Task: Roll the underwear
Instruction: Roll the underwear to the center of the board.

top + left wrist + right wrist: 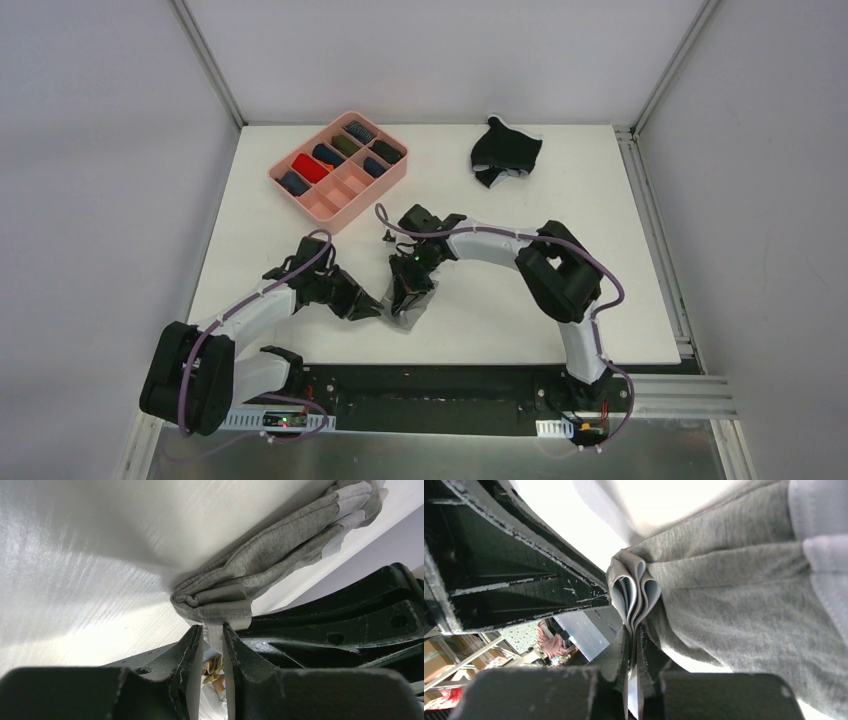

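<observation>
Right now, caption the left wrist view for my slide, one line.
Close-up: left end effector part open around the bunched grey underwear's waistband, white table behind.

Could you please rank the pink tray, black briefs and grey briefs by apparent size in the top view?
1. pink compartment tray
2. black briefs
3. grey briefs, bunched and partly hidden, so its true extent is unclear

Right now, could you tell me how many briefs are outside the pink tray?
2. The grey briefs are pinched by the right gripper at front centre; the black briefs lie crumpled at far right. Rolled cloths in the pink tray may be more.
</observation>
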{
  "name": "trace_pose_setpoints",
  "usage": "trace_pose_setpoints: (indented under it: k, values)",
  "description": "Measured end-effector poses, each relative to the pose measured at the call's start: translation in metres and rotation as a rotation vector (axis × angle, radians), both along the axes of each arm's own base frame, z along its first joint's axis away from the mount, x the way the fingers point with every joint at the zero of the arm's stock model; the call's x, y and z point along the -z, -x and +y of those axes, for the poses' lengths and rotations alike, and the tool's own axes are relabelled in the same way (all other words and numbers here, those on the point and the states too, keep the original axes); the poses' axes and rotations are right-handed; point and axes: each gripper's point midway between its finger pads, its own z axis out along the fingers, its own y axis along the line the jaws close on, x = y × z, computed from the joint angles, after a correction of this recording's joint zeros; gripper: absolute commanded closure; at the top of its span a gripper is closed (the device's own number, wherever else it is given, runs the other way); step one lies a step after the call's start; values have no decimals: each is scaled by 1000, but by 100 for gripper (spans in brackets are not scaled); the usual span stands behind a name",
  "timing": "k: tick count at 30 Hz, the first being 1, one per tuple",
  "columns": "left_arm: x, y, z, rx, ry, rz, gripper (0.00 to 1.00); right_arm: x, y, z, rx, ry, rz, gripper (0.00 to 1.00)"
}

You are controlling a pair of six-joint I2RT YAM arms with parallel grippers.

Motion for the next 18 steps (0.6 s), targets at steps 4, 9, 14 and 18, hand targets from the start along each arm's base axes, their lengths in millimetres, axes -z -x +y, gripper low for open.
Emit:
trace_pose_setpoints:
  k: [4, 9, 14, 18]
  values:
    - [0, -1, 0, 5, -2, -4, 79, 6, -2, -1, -62, 21, -10, 100]
    - [1, 0, 0, 10, -3, -7, 79, 10, -5, -3, -127, 32, -25, 100]
    - [1, -1, 0, 10, -3, -8, 80, 9, -9, -4, -183, 32, -47, 100]
    - [-1, -1, -2, 14, -3, -12, 80, 15, -12, -5, -224, 36, -56, 100]
